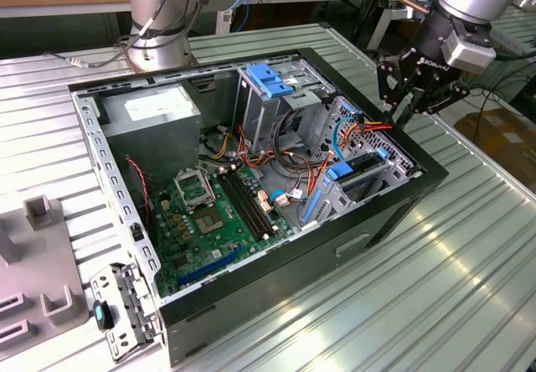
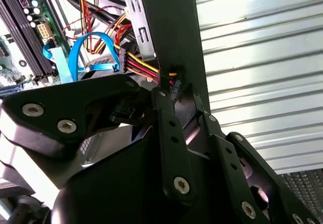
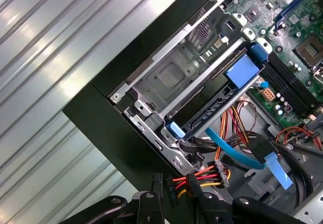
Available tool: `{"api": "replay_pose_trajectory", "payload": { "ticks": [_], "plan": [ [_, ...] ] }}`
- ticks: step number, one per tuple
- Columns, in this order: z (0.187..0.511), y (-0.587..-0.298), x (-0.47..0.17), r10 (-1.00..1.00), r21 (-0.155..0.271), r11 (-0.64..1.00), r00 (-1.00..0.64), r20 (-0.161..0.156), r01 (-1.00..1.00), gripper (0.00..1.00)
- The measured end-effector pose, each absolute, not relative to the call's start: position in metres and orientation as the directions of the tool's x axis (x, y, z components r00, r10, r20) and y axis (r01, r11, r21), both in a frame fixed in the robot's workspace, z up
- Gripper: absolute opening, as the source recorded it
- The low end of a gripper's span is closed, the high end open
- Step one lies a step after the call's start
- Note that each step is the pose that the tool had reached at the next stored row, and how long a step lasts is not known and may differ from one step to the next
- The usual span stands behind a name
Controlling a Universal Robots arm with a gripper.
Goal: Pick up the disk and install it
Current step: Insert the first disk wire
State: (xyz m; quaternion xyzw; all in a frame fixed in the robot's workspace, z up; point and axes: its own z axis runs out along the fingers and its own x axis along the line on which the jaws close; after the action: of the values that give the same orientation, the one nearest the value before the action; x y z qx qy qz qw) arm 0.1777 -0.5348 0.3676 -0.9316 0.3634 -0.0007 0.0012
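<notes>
The disk (image 1: 362,164) stands on edge inside the drive bay at the case's corner on the exterior view's right. In the first wrist view the disk (image 3: 212,110) shows as a dark edge in a blue carrier with a blue end tab (image 3: 244,71). My gripper (image 1: 400,112) hovers just above and beyond that corner of the case, over the red and yellow power cables (image 3: 209,173). In both wrist views the gripper (image 2: 175,90) (image 3: 176,188) is open by a narrow gap and holds nothing.
The open computer case (image 1: 394,213) lies on a ribbed metal table (image 1: 435,305). Inside are a grey power-supply box (image 1: 155,108), a tall drive cage with a blue latch (image 1: 270,79), the motherboard (image 1: 218,213) and loose cables. A loose metal bracket (image 1: 126,305) and grey fixtures (image 1: 42,213) lie to the exterior view's left.
</notes>
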Motion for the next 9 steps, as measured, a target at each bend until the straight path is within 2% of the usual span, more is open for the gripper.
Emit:
{"api": "replay_pose_trajectory", "payload": {
  "ticks": [8,9],
  "plan": [
    [0.3662,-0.5348,0.1791,-0.641,-0.003,-0.767,0.767,0.000,-0.641,0.31],
    [0.3661,-0.5348,0.1793,-0.641,-0.003,-0.768,0.768,0.000,-0.641,0.24]
  ]
}}
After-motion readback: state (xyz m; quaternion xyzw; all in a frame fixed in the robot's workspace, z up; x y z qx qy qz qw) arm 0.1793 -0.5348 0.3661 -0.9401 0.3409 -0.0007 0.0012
